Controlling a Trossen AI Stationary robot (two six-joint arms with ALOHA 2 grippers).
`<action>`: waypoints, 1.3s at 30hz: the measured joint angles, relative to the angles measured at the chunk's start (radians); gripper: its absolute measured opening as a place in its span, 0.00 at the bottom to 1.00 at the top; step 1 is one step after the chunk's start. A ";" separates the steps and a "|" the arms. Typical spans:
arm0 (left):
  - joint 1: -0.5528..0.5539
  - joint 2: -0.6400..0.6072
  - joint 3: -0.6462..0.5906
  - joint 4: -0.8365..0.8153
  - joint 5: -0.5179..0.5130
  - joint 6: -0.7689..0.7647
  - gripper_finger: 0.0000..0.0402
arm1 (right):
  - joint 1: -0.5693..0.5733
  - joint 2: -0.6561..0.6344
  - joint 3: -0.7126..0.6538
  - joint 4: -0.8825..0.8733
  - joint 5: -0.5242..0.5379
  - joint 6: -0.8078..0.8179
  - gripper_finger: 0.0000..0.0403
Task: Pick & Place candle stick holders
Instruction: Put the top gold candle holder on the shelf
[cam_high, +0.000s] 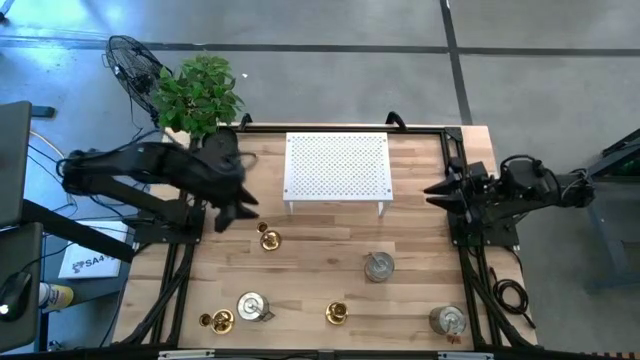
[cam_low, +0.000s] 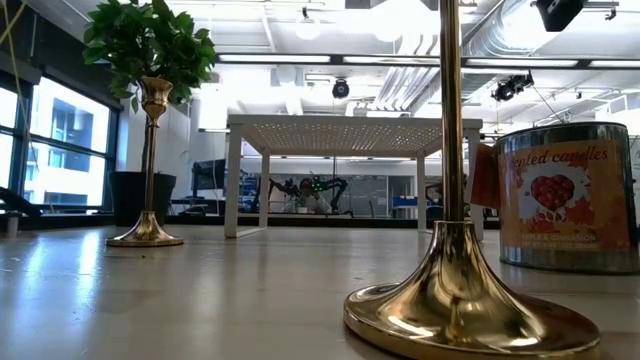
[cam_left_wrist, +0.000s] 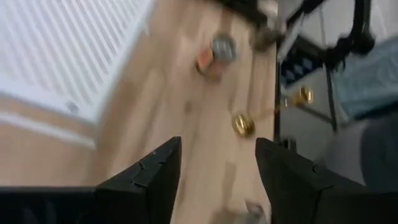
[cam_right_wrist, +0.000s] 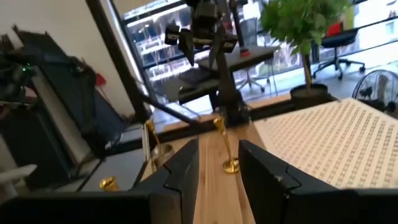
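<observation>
A white perforated stand (cam_high: 337, 166) on short legs sits on the wooden table (cam_high: 320, 275) at the middle of its far edge. A leafy green plant (cam_high: 198, 93) stands at the table's far left corner, and a black floor fan (cam_high: 131, 67) stands on the grey floor just beyond it. In the low view the white stand (cam_low: 350, 132) shows against a bright room with ceiling pipes (cam_low: 440, 60) and large windows (cam_low: 60, 140) on the left.

left gripper (cam_high: 238, 212) hovering beside white rack (cam_high: 337, 166); nearest gold stick (cam_high: 269, 239) sitting just below it, silver cylinder (cam_high: 379, 266) farther right
</observation>
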 joint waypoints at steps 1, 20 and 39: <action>-0.010 0.020 0.000 -0.016 0.023 -0.004 0.50 | 0.000 0.000 0.000 -0.001 -0.001 -0.001 0.27; -0.047 0.169 0.000 -0.152 -0.042 -0.341 0.50 | 0.000 0.000 0.000 -0.021 0.067 -0.064 0.27; -0.047 0.252 -0.001 -0.288 -0.095 -0.460 0.50 | 0.000 0.004 0.000 -0.020 0.080 -0.031 0.27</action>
